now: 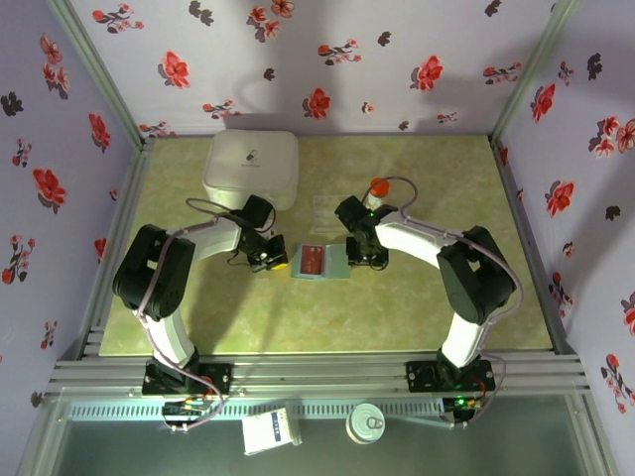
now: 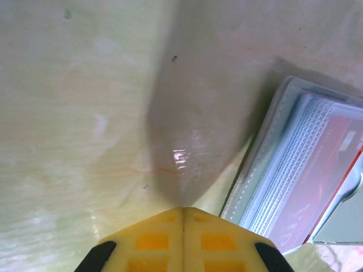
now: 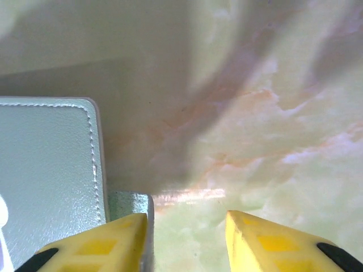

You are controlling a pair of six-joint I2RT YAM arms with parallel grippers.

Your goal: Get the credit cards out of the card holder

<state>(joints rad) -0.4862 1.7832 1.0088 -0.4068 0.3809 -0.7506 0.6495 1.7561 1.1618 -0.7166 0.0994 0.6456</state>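
Observation:
The card holder [image 1: 337, 264] lies open on the table between my two grippers, with a red credit card [image 1: 312, 261] showing in its left panel. In the left wrist view the holder [image 2: 266, 164] is at the right, and the red card [image 2: 332, 170] sits behind a clear ribbed pocket. My left gripper [image 1: 271, 260] is shut with nothing in it, its yellow tips [image 2: 182, 211] pressed together just left of the holder. My right gripper [image 1: 364, 258] stands open at the holder's right edge. Its left finger [image 3: 108, 241] lies over a small tab beside the grey-teal panel [image 3: 45, 170], and bare table shows between the fingers.
A white rounded square box [image 1: 252, 169] stands at the back left. An orange-capped bottle [image 1: 378, 187] stands behind the right arm. A thin clear sheet [image 1: 332, 209] lies behind the holder. Floral walls close three sides.

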